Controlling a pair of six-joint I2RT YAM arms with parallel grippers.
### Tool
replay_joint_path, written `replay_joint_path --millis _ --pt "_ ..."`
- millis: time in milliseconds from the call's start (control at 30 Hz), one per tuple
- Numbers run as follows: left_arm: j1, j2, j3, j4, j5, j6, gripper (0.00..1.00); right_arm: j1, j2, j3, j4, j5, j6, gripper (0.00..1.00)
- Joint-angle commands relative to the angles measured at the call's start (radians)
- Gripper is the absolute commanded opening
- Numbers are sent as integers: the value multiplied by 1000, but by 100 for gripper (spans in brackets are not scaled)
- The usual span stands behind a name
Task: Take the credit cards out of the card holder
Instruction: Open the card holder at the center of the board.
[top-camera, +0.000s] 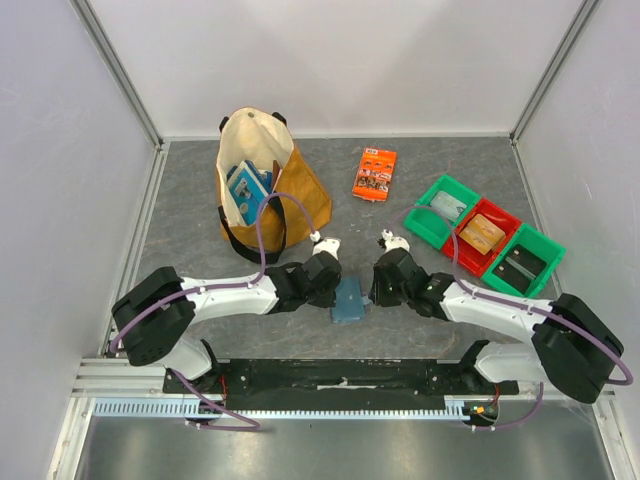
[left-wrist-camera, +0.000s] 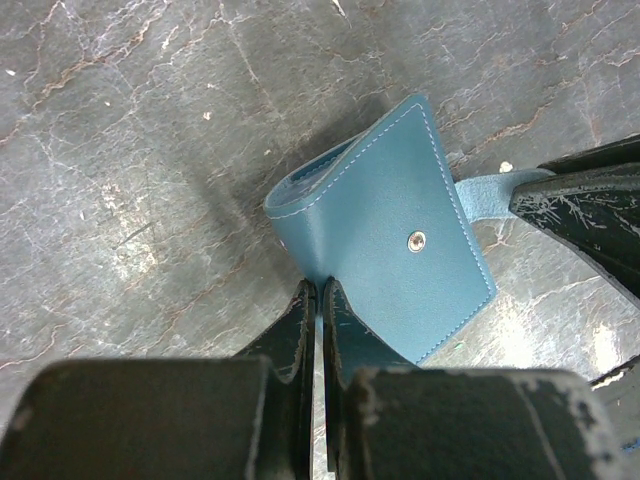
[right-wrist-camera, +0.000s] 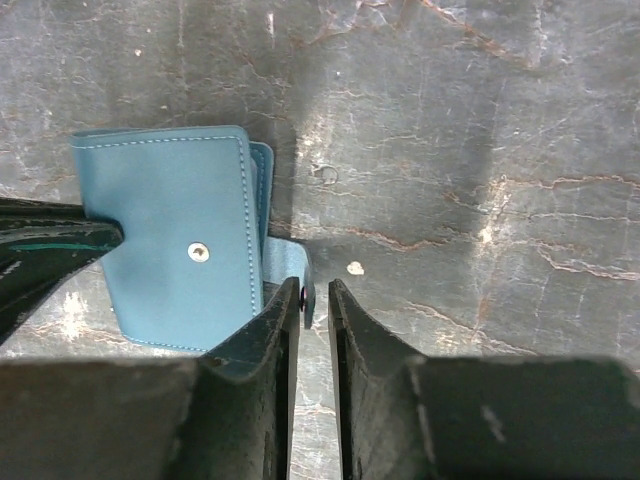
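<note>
Scuffed black left fingers (left-wrist-camera: 296, 335) pinch the stitched blue card holder (left-wrist-camera: 385, 235).

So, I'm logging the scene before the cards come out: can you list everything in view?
card holder: one, blue, closed, front centre
tote bag: one, cream and tan, back left
box: one, blue and white, inside the tote bag
packet: one, orange, back centre
green bins: two, right side, flanking the red bin
red bin: one, right side
table: one, grey marbled
left fingers: two, black, shut on the card holder's edge
right fingers: two, black, closing on its tab
</note>
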Motion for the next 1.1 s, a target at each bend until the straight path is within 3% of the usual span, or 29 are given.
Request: replay_joint_path --millis 0,100,233,433,533,667,900,1067 --pt "9 4 25 -2 -45 78 3 -22 -17 -33 56 -43 25 23" --pt "12 15 31 -4 -51 87 6 -38 -27 -78 132 -112 35 19" --pt "11 -8 45 -24 -75 93 17 -48 -59 -125 212 -133 46 0" --pt "-49 -37 91 -83 -139 104 66 -100 -113 -220 374 -254 97 0" --pt "-109 -19 143 -154 -203 93 78 -120 -115 -266 460 -299 129 0" --pt "-155 28 206 -206 -234 64 84 -129 -110 -312 537 -313 170 0" --pt "-213 145 306 -275 -280 84 86 -144 -118 -346 504 -245 221 0" --pt "-245 219 365 -338 -334 85 86 -157 -84 -388 571 -274 246 0"
